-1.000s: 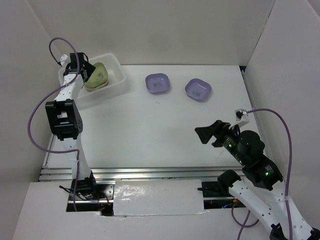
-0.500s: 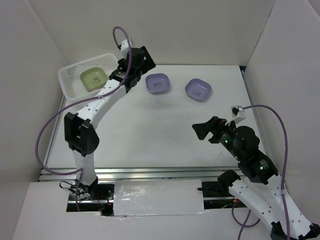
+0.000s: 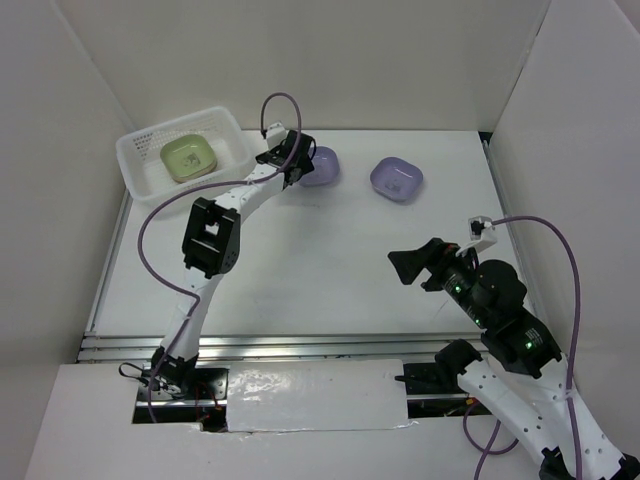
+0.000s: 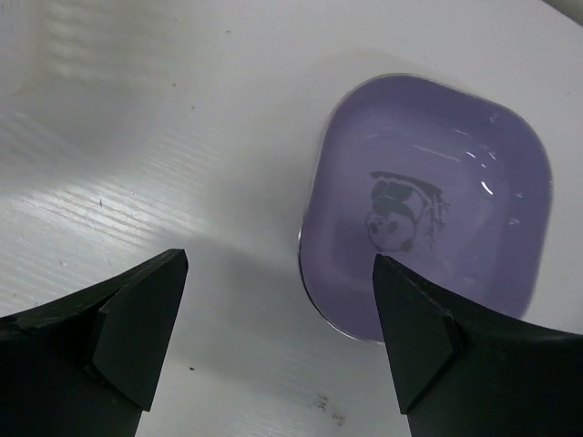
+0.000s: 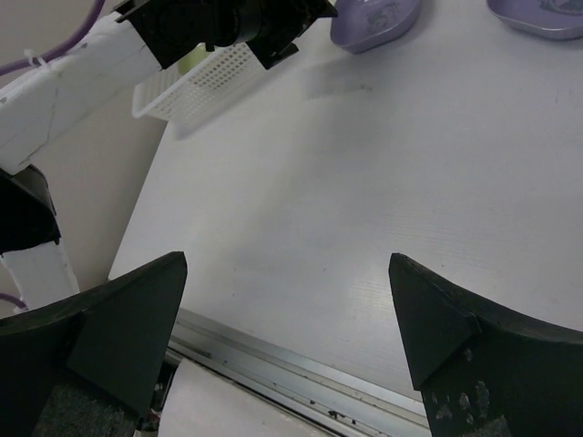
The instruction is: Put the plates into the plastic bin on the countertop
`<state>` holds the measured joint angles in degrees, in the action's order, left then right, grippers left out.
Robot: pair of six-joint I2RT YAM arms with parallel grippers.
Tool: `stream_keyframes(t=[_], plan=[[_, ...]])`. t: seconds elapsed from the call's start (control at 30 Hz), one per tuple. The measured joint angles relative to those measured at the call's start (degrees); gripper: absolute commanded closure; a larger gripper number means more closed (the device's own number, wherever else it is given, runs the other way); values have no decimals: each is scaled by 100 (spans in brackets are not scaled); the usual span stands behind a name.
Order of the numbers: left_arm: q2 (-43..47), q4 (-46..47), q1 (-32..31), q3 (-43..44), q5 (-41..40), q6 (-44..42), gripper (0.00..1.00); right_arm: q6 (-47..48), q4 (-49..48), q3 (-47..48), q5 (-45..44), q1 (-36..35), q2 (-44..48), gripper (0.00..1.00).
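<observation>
Two purple plates lie on the white countertop (image 3: 300, 260): one (image 3: 320, 165) partly under my left gripper, the other (image 3: 396, 179) to its right. A green plate (image 3: 188, 157) lies in the plastic bin (image 3: 140, 175) at the far left. My left gripper (image 3: 296, 165) is open and empty, low over the near-left edge of the first purple plate (image 4: 428, 241); its right finger overlaps that rim, its left finger is over bare table. My right gripper (image 3: 415, 268) is open and empty, above the right middle of the countertop. Both purple plates, one (image 5: 373, 23) and the other (image 5: 537, 14), show at the top of the right wrist view.
White walls stand close on the left, back and right. A metal rail (image 3: 300, 345) runs along the front edge. The bin (image 5: 196, 82) and my left arm (image 5: 82, 68) show in the right wrist view at upper left.
My left gripper let go of the green plate in the bin, then swung right and down to the first purple plate. The right arm has barely moved.
</observation>
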<state>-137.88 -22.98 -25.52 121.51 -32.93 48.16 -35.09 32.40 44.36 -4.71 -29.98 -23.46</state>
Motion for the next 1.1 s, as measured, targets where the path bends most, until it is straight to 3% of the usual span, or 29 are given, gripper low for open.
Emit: stream_keyframes(t=[0.2,0.3,0.47,0.57,0.6,0.63,0.83,0.97,1.1], plan=[[-334,173,164,199,96,31,23,-11,-15,-186,216,0,39,0],[-511,234,223,280,192,37,41,-11,-22,-188,240,2,37,0],[-748,367,260,299,472,13,48,-13,-24,-188,256,2,35,0],[-754,457,297,306,706,0,78,-13,-24,-186,256,2,11,0],[-754,514,308,317,789,0,97,-13,-24,-184,256,2,4,0],[-754,566,321,317,872,11,100,-13,-24,-181,254,2,2,0],[-363,857,402,-192,1224,-192,100,-9,-20,-87,236,2,-4,0],[837,769,442,-1182,1113,-308,100,2,-22,-7,214,2,-52,0],[2031,717,739,-1128,1075,-313,100,2,-22,33,236,2,-79,0]])
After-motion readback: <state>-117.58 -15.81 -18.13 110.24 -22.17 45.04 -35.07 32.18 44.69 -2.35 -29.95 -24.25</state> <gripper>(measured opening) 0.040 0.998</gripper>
